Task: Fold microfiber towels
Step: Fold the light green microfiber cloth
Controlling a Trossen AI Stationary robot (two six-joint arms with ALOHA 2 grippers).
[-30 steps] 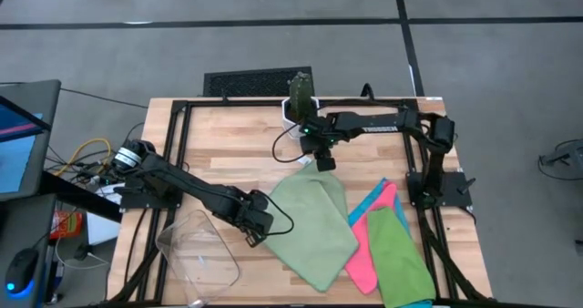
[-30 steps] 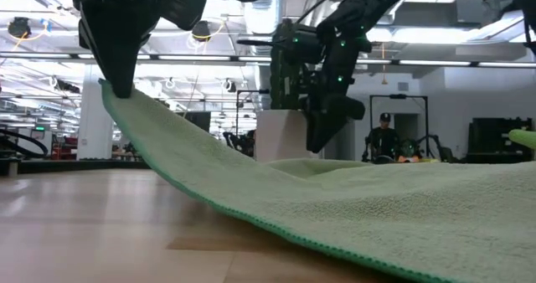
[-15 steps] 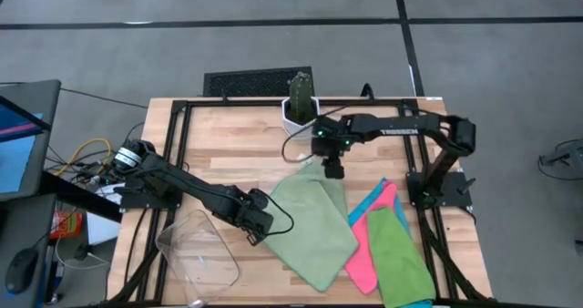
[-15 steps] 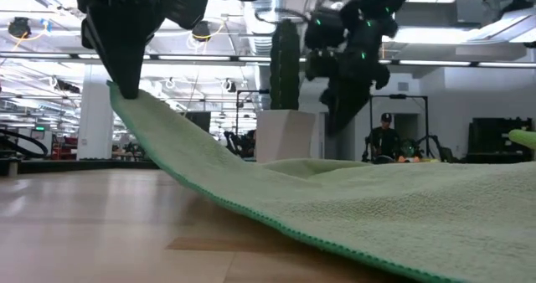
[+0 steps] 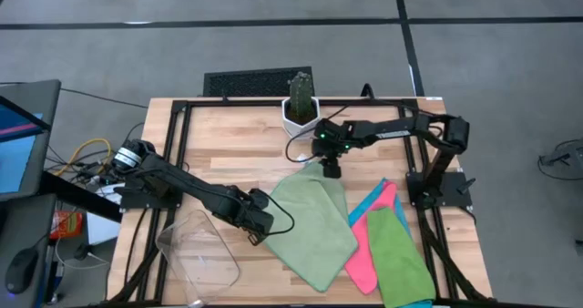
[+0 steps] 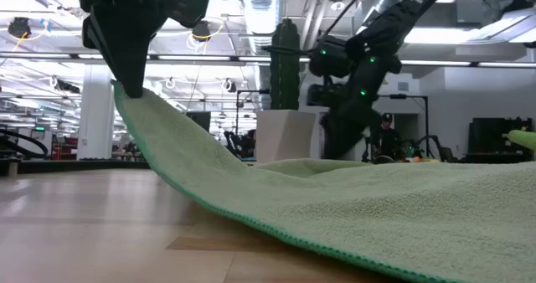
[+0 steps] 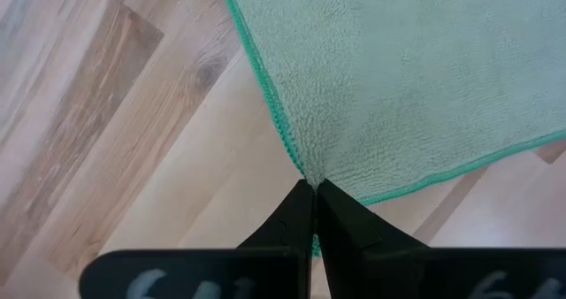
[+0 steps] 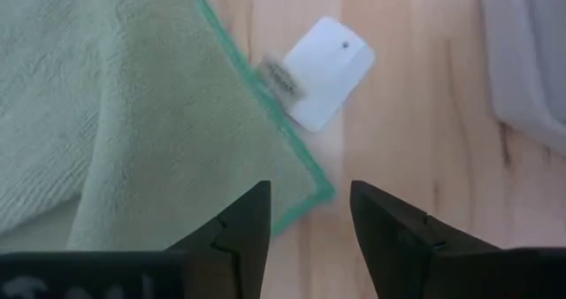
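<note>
A light green towel (image 5: pixel 314 221) lies on the wooden table, with its left corner lifted. My left gripper (image 5: pixel 256 228) is shut on that corner, which the low view shows raised (image 6: pixel 127 89). My right gripper (image 5: pixel 332 169) is open just over the towel's far corner (image 8: pixel 314 193), one finger on each side of it, and a white tag (image 8: pixel 323 69) lies beyond. More towels, pink (image 5: pixel 364 253), blue (image 5: pixel 402 212) and green (image 5: pixel 396 253), lie stacked at the right. My left gripper pinches the light green towel's left corner (image 7: pixel 305 168) between its two shut fingers, coming from above and pointing down. The corner is held up off the table. The cloth slopes down from it (image 6: pixel 193 166) to the rest of the towel, which lies on the wood.
A clear plastic bin (image 5: pixel 196 253) stands at the near left, close to my left arm. A white pot with a cactus (image 5: pixel 301 112) stands at the far edge behind my right gripper. Bare wood shows at the far left (image 5: pixel 228 144).
My right gripper has moved a little toward the table's right edge, then come down toward the light green towel's far corner. My left gripper has kept the towel's left corner lifted.
</note>
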